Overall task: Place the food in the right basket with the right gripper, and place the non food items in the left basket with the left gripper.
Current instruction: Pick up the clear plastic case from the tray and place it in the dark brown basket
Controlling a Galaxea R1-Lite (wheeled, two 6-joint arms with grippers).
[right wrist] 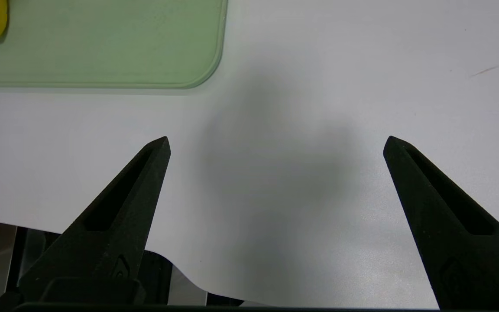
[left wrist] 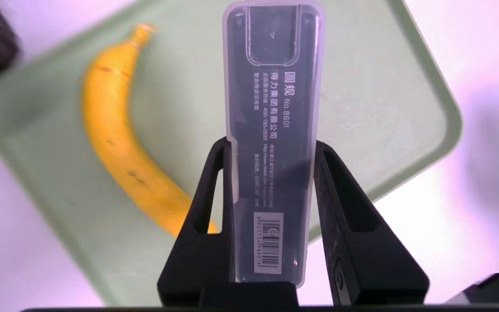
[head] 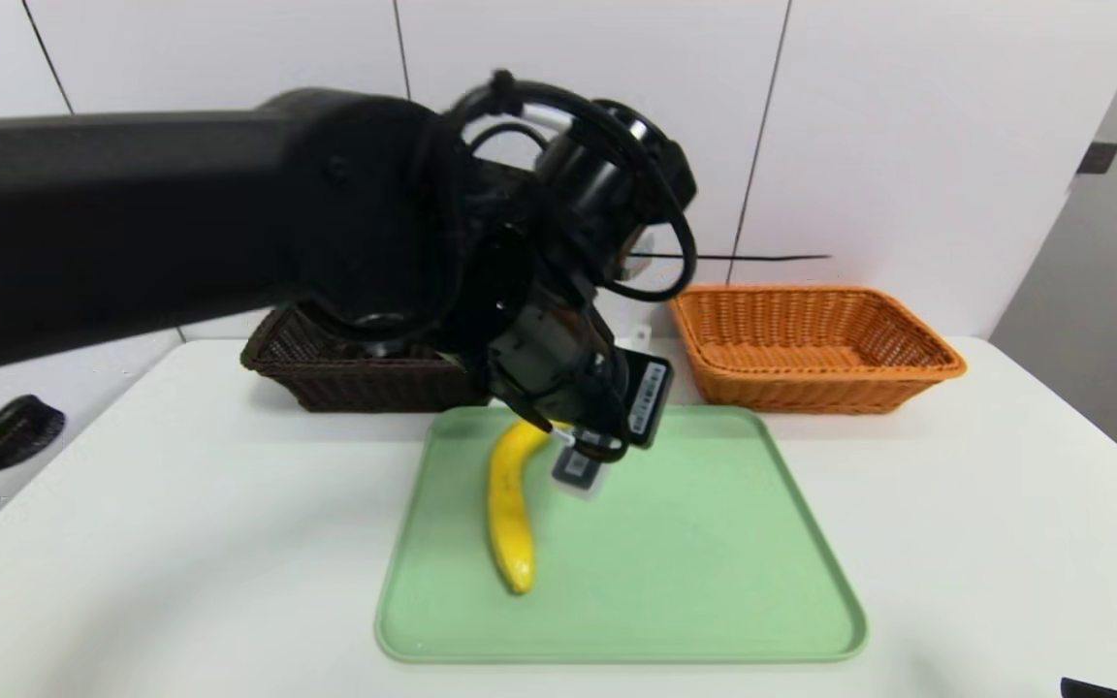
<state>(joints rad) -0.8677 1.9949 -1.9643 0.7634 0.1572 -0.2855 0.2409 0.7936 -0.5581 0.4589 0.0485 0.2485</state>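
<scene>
White bench (head: 956,543) carries our green tray (head: 694,582) at centre frame, the banana (head: 508,504) lying left-centre on it. Above it, our left end effector (left wrist: 271,147) clamps the grey case (left wrist: 273,130); lower right, our right end effector (right wrist: 275,143) gapes wide.

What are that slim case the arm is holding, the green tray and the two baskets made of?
The slim case, gripped by the left tool, looks like frosted translucent plastic: a dark insert shows through it. The green tray seems smooth matte plastic with rounded, moulded edges. The orange basket and dark brown basket show woven strands, wicker or an imitation.
</scene>
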